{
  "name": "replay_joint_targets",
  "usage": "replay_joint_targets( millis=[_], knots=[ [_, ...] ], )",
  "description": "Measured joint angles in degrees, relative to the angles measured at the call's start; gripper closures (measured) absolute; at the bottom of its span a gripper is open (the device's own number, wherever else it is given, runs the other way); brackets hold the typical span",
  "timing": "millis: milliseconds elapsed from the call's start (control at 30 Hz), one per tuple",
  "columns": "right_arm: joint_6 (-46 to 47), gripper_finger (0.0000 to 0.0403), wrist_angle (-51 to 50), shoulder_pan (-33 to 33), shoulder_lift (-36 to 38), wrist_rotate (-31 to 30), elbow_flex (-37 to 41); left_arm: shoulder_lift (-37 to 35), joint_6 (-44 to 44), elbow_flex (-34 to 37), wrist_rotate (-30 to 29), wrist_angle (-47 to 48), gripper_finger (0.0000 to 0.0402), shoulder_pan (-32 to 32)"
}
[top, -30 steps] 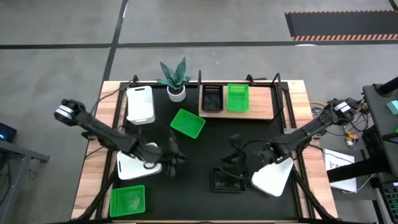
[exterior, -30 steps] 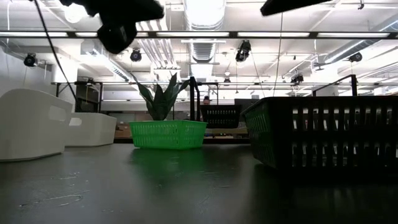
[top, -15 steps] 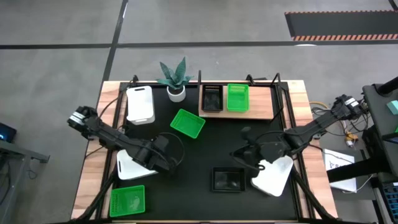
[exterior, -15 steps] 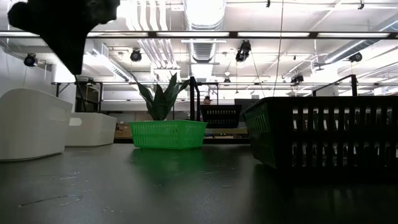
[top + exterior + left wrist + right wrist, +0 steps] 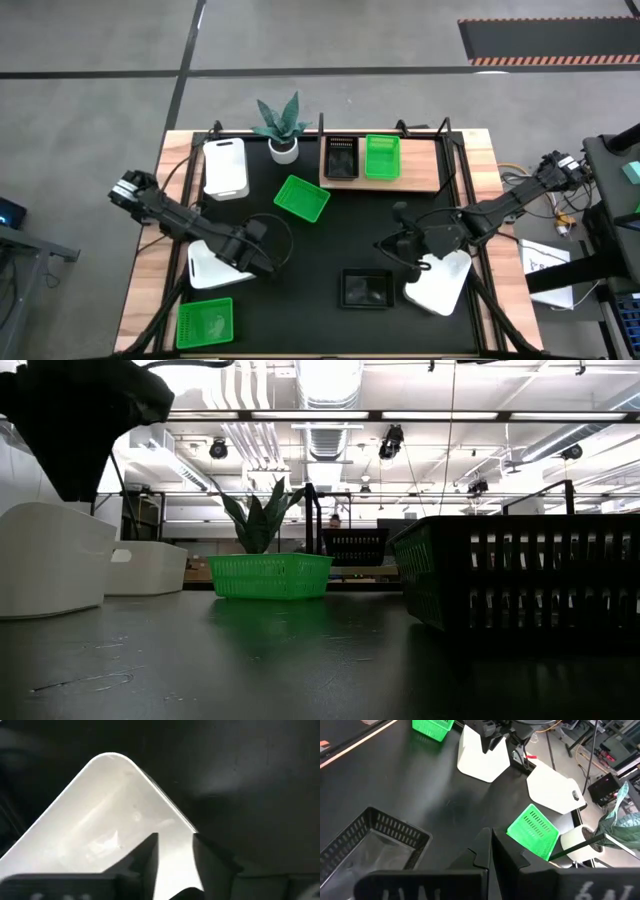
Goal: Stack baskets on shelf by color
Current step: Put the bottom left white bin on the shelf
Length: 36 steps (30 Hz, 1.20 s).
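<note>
- Overhead, I took the shelf [image 5: 420,165] as my landmark; it lay along the far edge of the table [image 5: 330,250], with one black basket [image 5: 341,158] and one green basket [image 5: 382,156] side by side on its left half.
- Just off the shelf's near-left corner a second green basket [image 5: 301,197] sat tilted on the tabletop, and left of the shelf stood a potted plant [image 5: 282,127], with a white basket [image 5: 224,166] to its left.
- My left gripper [image 5: 262,262] hung well to the near-left of the shelf, at the corner of another white basket [image 5: 213,266]; in its wrist view the fingers [image 5: 150,857] stood slightly apart astride that basket's rim, though I could not tell whether they pressed on it.
- A third green basket [image 5: 205,323] lay at the table's near-left corner, farthest from the shelf.
- My right gripper [image 5: 393,249] hovered in front of the shelf with its fingers pressed together, empty.
- Nearer me than that gripper lay a black basket [image 5: 366,289], and beside it a third white basket [image 5: 441,283], tilted, below the shelf's right end.
</note>
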<state>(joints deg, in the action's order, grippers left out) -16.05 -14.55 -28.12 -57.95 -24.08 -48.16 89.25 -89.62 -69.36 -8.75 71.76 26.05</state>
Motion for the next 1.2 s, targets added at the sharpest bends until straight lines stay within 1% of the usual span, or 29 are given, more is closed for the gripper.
replay_joint_targets(
  millis=[133, 233, 367, 500, 733, 833, 900, 1067, 1133, 1200],
  knots=[
    [-0.1, 0.0394, -0.1, 0.0, -0.2, 0.0, 0.0, 0.0, 0.3, -0.4, 1.0, -1.5, 0.024, -0.1],
    [0.0, 0.0394, 0.0, 0.0, -0.2, 0.0, 0.0, 0.0, 0.9, -0.3, 1.2, -1.4, 0.022, -0.2],
    [0.0, 0.0394, 0.0, 0.0, -0.2, 0.0, 0.0, 0.2, -0.1, 1.7, 1.2, -2.0, 0.0215, -0.5],
    [0.0, 0.0394, 0.0, 0.0, -0.2, 0.0, 0.0, 0.3, 0.0, 4.1, 1.2, -6.2, 0.0214, -0.7],
    [0.0, 0.0394, 0.0, 0.0, -0.2, 0.0, 0.0, 0.3, 1.4, 5.8, 1.1, -11.9, 0.0215, -0.9],
    [0.0, 0.0394, 0.0, 0.0, -0.2, 0.0, 0.0, 0.7, 2.7, 6.5, 1.1, -13.9, 0.023, -0.9],
    [0.0, 0.0394, 0.0, 0.0, -0.2, 0.0, 0.0, 1.3, 3.3, 6.5, 1.2, -14.6, 0.0249, -0.9],
    [0.0, 0.0394, -0.1, 0.0, -0.2, 0.0, 0.0, 2.8, 5.1, 6.6, 3.3, -14.9, 0.0315, -0.9],
    [0.0, 0.0394, 0.0, 0.0, -0.2, 0.0, 0.0, 3.1, 7.8, 6.4, 4.1, -15.7, 0.0345, -0.9],
    [0.0, 0.0394, -0.1, 0.0, -0.2, 0.0, 0.0, 3.2, 12.3, 6.3, 4.2, -18.5, 0.0374, -0.9]
  ],
)
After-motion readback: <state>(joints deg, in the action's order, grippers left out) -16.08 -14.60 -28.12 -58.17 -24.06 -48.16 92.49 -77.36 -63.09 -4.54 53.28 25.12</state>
